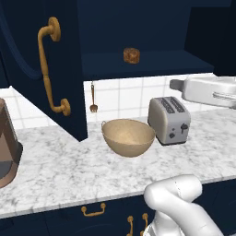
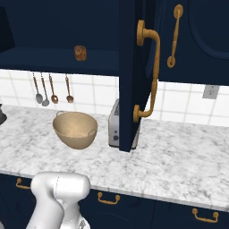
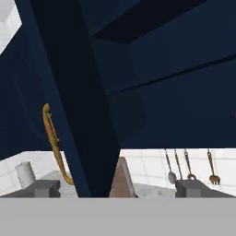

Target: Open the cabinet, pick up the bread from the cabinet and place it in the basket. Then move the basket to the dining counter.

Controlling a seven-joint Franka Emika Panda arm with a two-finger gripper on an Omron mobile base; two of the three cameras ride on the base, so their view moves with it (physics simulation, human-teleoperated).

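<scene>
The navy cabinet (image 1: 138, 32) stands open, and its left door (image 1: 46, 60) and right door (image 2: 134, 76) both swing out over the worktop. The bread (image 1: 131, 55), a small brown lump, sits on the cabinet's shelf (image 2: 81, 53). Below it the tan basket (image 1: 128, 137) rests empty on the marbled worktop (image 2: 75, 129). My gripper (image 3: 118, 189) is open with nothing between its fingertips (image 3: 44, 188). It faces the edge of the left door (image 3: 78, 115) and that door's brass handle (image 3: 53, 143). My white arm (image 1: 203, 90) rises at the front edge of the worktop. The dining counter is out of view.
A silver toaster (image 1: 169, 120) stands right of the basket, partly behind the right door (image 2: 114, 125). Several utensils (image 2: 53, 91) hang on the tiled wall. A brown appliance (image 1: 5, 143) sits at the worktop's left end. Brass-handled drawers (image 2: 108, 198) run below.
</scene>
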